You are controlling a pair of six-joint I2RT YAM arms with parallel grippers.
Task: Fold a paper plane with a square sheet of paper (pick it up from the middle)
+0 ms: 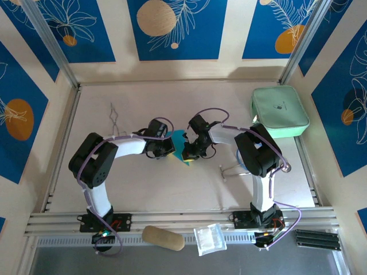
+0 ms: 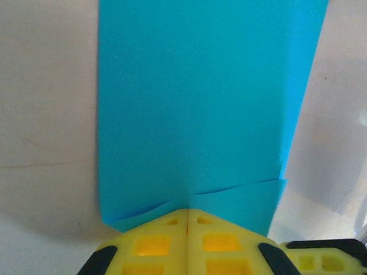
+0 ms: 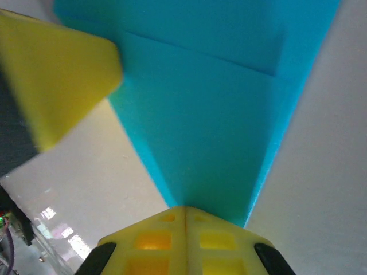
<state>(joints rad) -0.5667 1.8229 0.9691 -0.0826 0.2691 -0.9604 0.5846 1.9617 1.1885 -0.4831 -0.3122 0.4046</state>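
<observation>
While the left gripper (image 2: 187,216) rests at the left side of the square sheet of paper (image 1: 180,141), which lies flat in the middle of the table (image 1: 143,186), its yellow fingers (image 2: 152,246) are pressed tightly together and their tips meet the near edge of the teal sheet, just where a folded flap shows. From the other side the right gripper (image 3: 184,214) also has its jaws closed, the tips touching a narrow pointed corner of the paper; whether either gripper pinches the sheet or only presses on it, I cannot tell. Far to the right a mint-green pouch (image 1: 279,110) lies well apart.
</observation>
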